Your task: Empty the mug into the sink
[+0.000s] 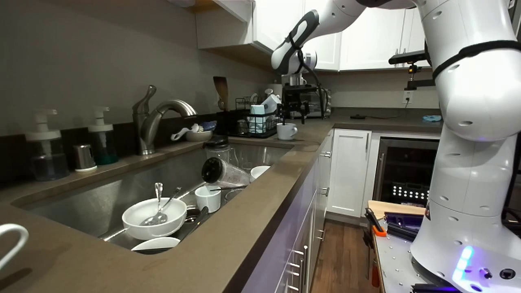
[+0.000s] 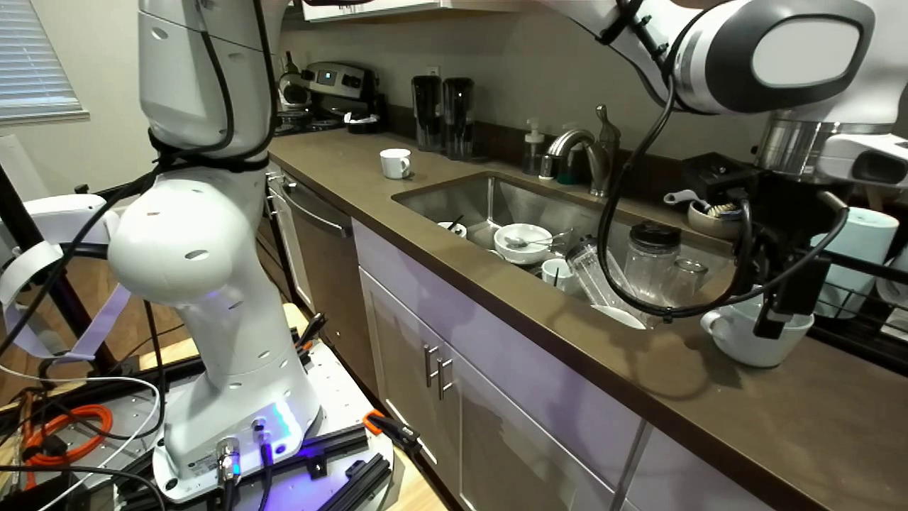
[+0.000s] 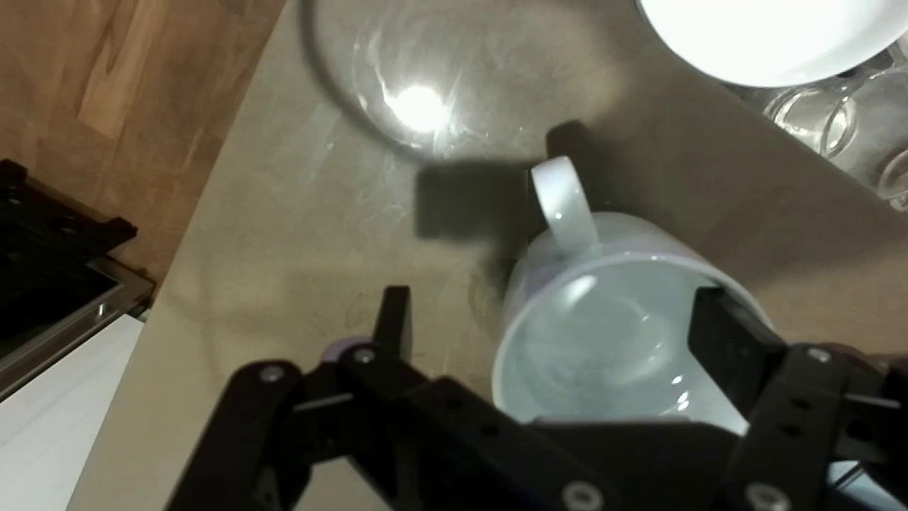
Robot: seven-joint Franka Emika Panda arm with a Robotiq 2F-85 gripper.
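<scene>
Mug [image 3: 603, 344]: upright on the surface [image 3: 269, 241], near the sink [image 1: 89, 211] | step, probably grasping: straddle one wall squarely, close gently, lift level, tip only over the basin | end effector [image 3: 557, 330]: jaws spread wide, holding nothing; one at the mug's mouth, one outside, contact unclear

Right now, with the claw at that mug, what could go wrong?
The open gripper has one finger over or inside the mug, one outside; squeezing crookedly might tip it. The black dish rack stands close by, so lifting could bump it. Over the sink, the mug might clink against the upright lidded jar.
</scene>
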